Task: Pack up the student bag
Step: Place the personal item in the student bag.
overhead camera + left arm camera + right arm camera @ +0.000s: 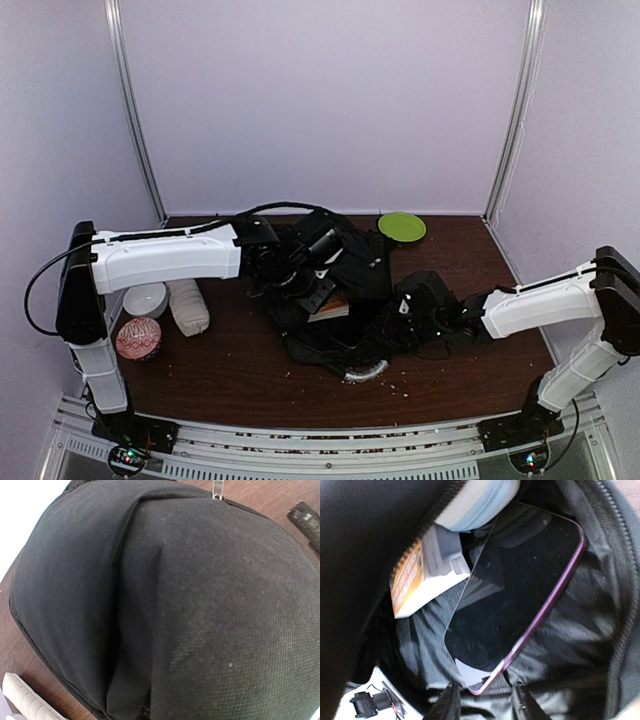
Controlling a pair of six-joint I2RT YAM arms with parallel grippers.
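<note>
- The student bag (pixel 345 255) lies slumped in the middle of the table (pixel 230 370), between the two arms.
- It is crumpled. Its black bulk seems to stretch roughly from the far side of the table towards the near edge, but the exact line of its long axis cannot be told.
- Its mouth gapes upward and to the right, towards the right arm. From above, a book (pixel 330 305) shows inside the opening.
- A pale grey curved strip (pixel 365 372) sits at the bag's near edge.
- The left gripper (pixel 312 280) is over the bag's far-left part. Its wrist view shows mostly black woven cloth (pixel 175 605), with a zip pull (pixel 217 489) at the top edge.
- The left jaws are closed. Whether they pinch the fabric cannot be told.
- The right gripper (pixel 408 318) reaches into the bag's mouth from the right.
- In the right wrist view its fingers (pixel 451 705) stand apart at the bottom of the frame.
- A dark-screened tablet (pixel 520 595) with a purple rim lies slanted inside the bag. Its lower corner is just ahead of the gap between the fingers; contact cannot be told.
- An orange-and-white book (pixel 420 575) lies left of the tablet, with a pale pouch (pixel 480 500) above it.
- A green disc (pixel 402 226) rests on the table just beyond the bag.
</note>
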